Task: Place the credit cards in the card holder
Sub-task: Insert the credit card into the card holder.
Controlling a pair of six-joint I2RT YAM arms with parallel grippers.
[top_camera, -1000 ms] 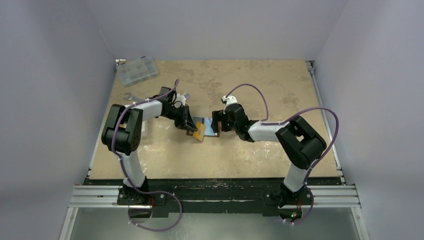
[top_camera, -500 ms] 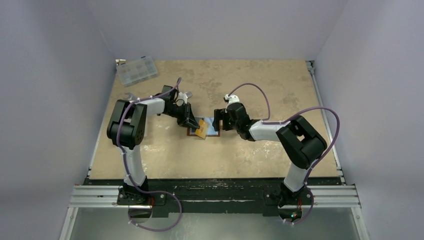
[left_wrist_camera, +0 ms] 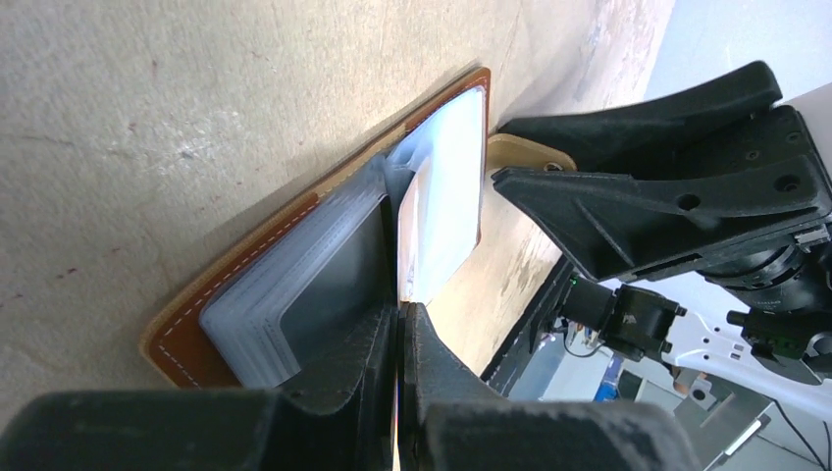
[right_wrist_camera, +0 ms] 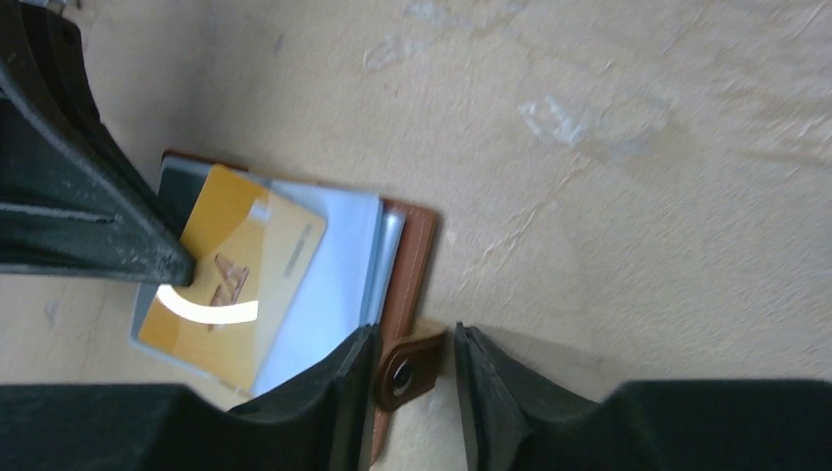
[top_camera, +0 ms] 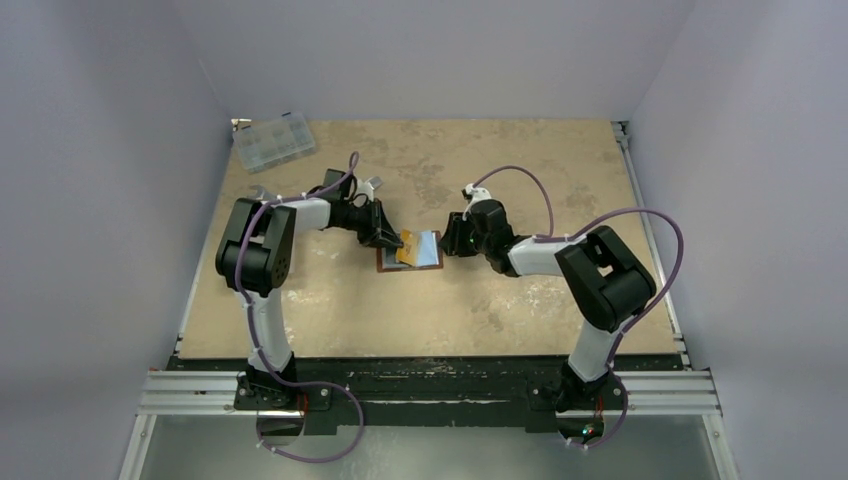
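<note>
The card holder (right_wrist_camera: 407,260) has been laid flat and the orange-yellow card (right_wrist_camera: 231,285), pinched by the left gripper (left_wrist_camera: 400,319), brought onto its sleeves (right_wrist_camera: 338,265), so insertion is judged near; the snap tab (right_wrist_camera: 407,371) is straddled by the right gripper (right_wrist_camera: 413,339), grip unclear

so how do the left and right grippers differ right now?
The left gripper is shut, pinching the orange-yellow card by its edge. The right gripper is open, with a finger on either side of the snap tab and not clamped on it. In the top view, the left gripper works over the slots on the card holder's left side, while the right gripper sits at its right edge. Both are low at the open holder.
</note>
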